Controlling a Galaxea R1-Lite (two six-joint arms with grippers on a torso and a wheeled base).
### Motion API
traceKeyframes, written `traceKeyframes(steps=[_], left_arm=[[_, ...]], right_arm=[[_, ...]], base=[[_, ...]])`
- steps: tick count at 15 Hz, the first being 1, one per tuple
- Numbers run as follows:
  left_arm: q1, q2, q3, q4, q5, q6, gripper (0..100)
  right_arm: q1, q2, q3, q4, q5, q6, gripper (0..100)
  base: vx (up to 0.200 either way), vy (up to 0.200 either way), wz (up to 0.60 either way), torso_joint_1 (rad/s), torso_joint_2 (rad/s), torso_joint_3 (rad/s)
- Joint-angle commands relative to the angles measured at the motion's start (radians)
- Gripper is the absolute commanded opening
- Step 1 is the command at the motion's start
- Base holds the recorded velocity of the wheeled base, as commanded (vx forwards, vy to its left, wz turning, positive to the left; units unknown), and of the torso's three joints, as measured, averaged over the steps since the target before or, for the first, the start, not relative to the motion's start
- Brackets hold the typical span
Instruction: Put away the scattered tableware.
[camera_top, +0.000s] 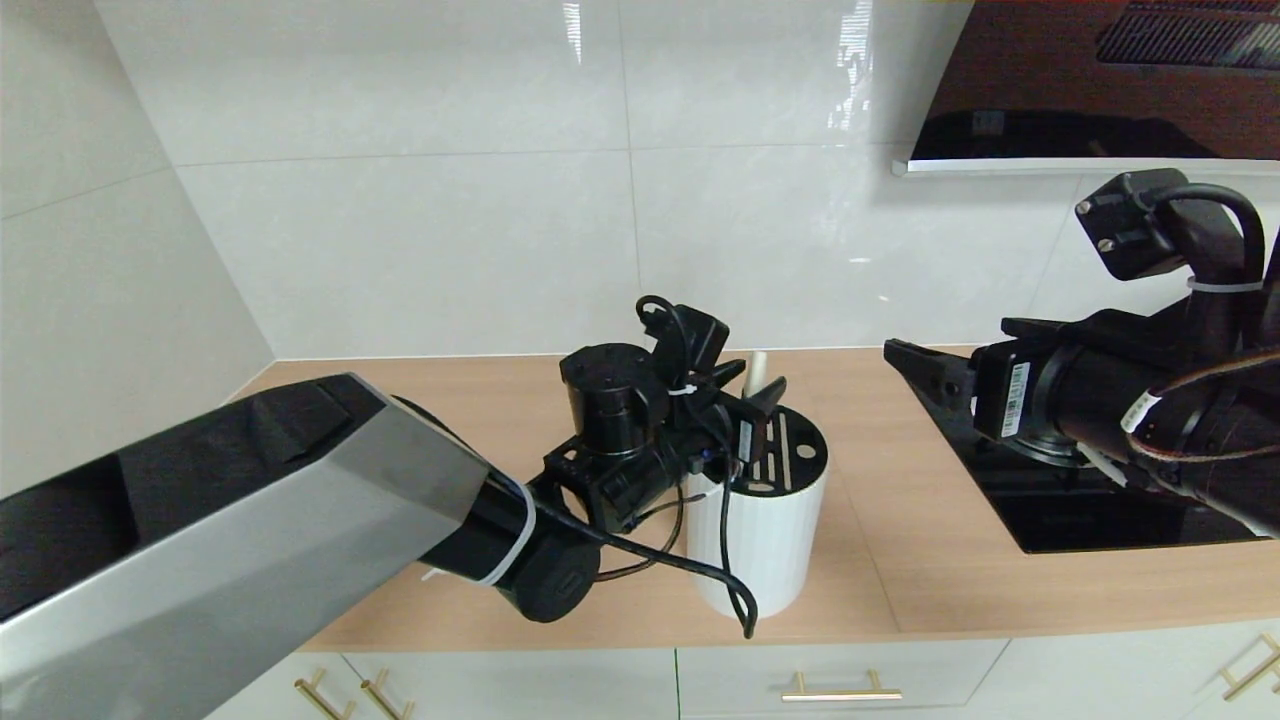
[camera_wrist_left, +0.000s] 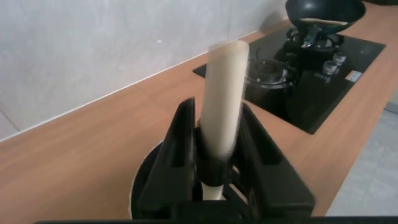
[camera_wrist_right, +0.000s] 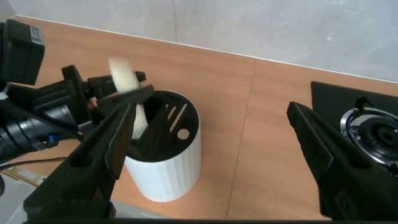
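A white cylindrical utensil holder (camera_top: 762, 540) with a slotted black top stands near the front edge of the wooden counter (camera_top: 480, 400). My left gripper (camera_top: 745, 400) sits right over it, half open and opening around a cream-handled utensil (camera_top: 757, 367) standing upright, its lower end in the holder's top. The left wrist view has the cream handle (camera_wrist_left: 224, 93) loose between the fingers (camera_wrist_left: 180, 155) above the holder's rim (camera_wrist_left: 140, 180). My right gripper (camera_wrist_right: 217, 155) hangs open and holds nothing, above the counter to the right of the holder (camera_wrist_right: 168, 168). Its finger (camera_top: 925, 375) points left.
A black gas hob (camera_top: 1080, 510) is set into the counter at the right, with a burner (camera_wrist_right: 373, 127) and a dark pan (camera_wrist_left: 324, 12) on it. A range hood (camera_top: 1100, 80) hangs above. Tiled walls close the back and left. Drawers with brass handles (camera_top: 842, 690) run below.
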Motion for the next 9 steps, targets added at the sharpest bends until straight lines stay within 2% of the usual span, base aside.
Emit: traceKeyframes(steps=[1,6,9], left_arm=[[-0.003,-0.006,0.001,-0.003,0.002,0.000,100],[-0.004,-0.019,0.001,-0.021,0.004,-0.002,100],[0.005,-0.161,0.010,-0.093,0.005,-0.022,100]], right_arm=[[0.001,0.003,0.000,0.000,0.000,0.000,100],[-0.001,0.003,0.000,0.000,0.000,0.000,100],[-0.001,-0.005,0.000,0.000,-0.003,0.000,100]], base=[[0.000,0.000,0.00,0.000,0.00,0.000],[0.000,0.000,0.00,0.000,0.00,0.000],[0.000,0.000,0.00,0.000,0.00,0.000]])
